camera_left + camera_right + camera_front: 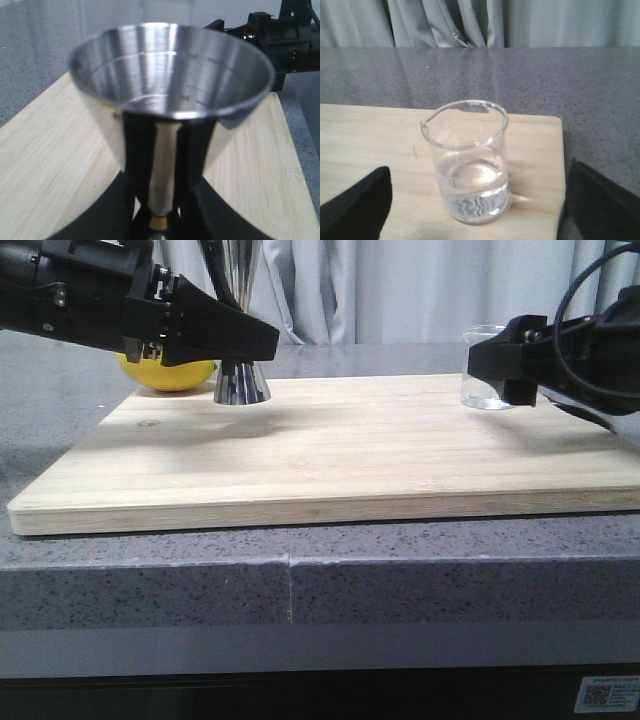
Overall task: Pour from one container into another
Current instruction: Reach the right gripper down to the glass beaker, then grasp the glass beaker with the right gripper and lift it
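left gripper (262, 340): jaws clamp jigger (242, 383) at board (330, 455) far-left corner | right gripper (472, 207): jaws wide apart around beaker (469, 161) at far-right corner

The place looked like a staged kitchen or bar corner set up for robot trials rather than a lived-in home. A speckled grey stone-look desk (150, 590) carried a pale bamboo cutting board (330, 455), the kind used for preparing food. On the board stood a steel jigger (242, 380) for measuring drinks and a small glass beaker (467, 160) holding clear liquid, and a yellow lemon (170, 375) lay just behind it. Plain grey curtains (470, 22) hung as a backdrop. Black robot arms over the board and a small printed label (607, 695) on the desk's base suggested a test rig.
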